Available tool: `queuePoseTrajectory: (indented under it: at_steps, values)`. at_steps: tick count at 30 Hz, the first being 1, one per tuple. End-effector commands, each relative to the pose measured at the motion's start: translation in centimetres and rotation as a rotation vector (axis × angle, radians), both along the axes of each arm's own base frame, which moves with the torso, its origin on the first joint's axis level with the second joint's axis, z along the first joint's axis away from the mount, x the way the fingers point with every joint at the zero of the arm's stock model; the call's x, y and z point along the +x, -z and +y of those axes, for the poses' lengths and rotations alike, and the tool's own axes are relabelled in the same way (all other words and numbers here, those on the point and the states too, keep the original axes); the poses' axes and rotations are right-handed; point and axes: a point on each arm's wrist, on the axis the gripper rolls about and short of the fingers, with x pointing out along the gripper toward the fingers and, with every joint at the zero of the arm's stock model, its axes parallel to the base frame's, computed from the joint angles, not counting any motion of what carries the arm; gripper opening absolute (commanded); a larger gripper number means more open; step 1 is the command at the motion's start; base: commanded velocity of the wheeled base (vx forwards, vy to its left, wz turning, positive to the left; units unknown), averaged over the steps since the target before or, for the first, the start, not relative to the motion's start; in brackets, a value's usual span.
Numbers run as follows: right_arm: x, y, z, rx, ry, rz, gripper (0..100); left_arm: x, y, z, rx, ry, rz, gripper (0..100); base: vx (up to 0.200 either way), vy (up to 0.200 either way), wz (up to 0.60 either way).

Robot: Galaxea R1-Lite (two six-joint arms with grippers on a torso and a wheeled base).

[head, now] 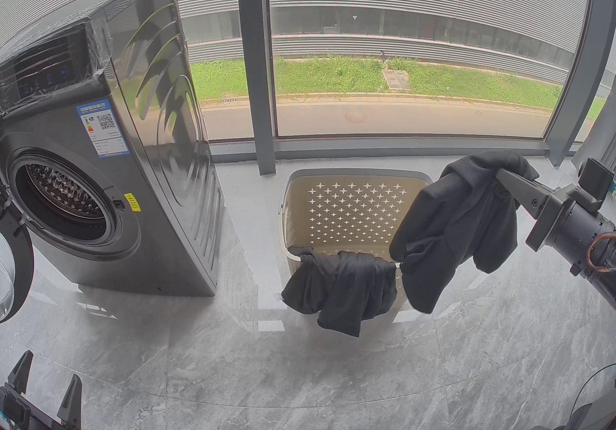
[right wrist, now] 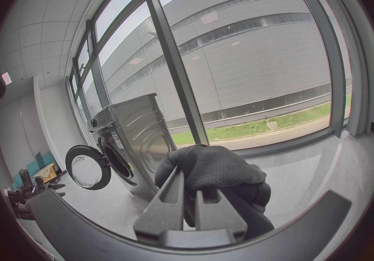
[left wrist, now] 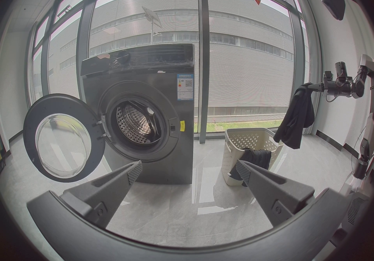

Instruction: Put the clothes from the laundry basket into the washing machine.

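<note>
1. Our right hand point(head: 505, 177) is clamped on a dark garment point(head: 449, 226), which hangs in the air above the right side of the laundry basket point(head: 351, 174).
2. A second dark garment point(head: 340, 287) is draped over the basket's near rim, partly inside and partly outside.
3. The left wrist view shows the whole of what the head view cuts off: the washing machine point(left wrist: 156, 79), left of the basket, with its round door point(left wrist: 62, 137) swung wide and the drum point(left wrist: 134, 119) showing.
4. Our left hand point(left wrist: 187, 166) has its fingers wide apart, low and well left of the basket.
5. Bare floor point(head: 256, 361) lies between the basket and the machine; the basket's far side stands near the window point(head: 398, 40).
</note>
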Motion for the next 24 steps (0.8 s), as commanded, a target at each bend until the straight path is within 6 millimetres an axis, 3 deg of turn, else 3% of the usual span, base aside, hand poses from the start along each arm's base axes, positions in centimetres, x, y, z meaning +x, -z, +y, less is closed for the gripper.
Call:
queuePoseTrajectory:
  at_steps: [1, 13, 16, 19, 24]
  values:
    - [-0.06, 0.24, -0.05, 0.0, -0.018, 0.005, 0, 0.0, 0.48, -0.01, -0.001, 0.002, 0.0, 100, 0.0, 0.2, 0.0]
    - [-0.05, -0.3, 0.05, 0.004, -0.031, -0.014, 0, 0.0, 0.53, -0.01, 0.013, -0.001, 0.0, 100, 0.0, 0.2, 0.0]
    - [-0.06, 0.24, 0.02, -0.003, -0.032, 0.002, 0, 0.0, 0.48, -0.01, 0.012, 0.002, 0.0, 100, -0.2, 0.2, 0.0]
    - [-0.29, 0.57, -0.09, -0.008, -0.033, 0.01, 0, 0.0, 0.51, -0.01, 0.022, 0.0, -0.001, 100, -0.2, 0.0, 0.0]
    - [-0.35, 0.43, -0.08, -0.005, -0.048, 0.004, 0, 0.0, 0.53, -0.01, 0.012, 0.0, 0.0, 100, 0.0, 0.0, 0.0]
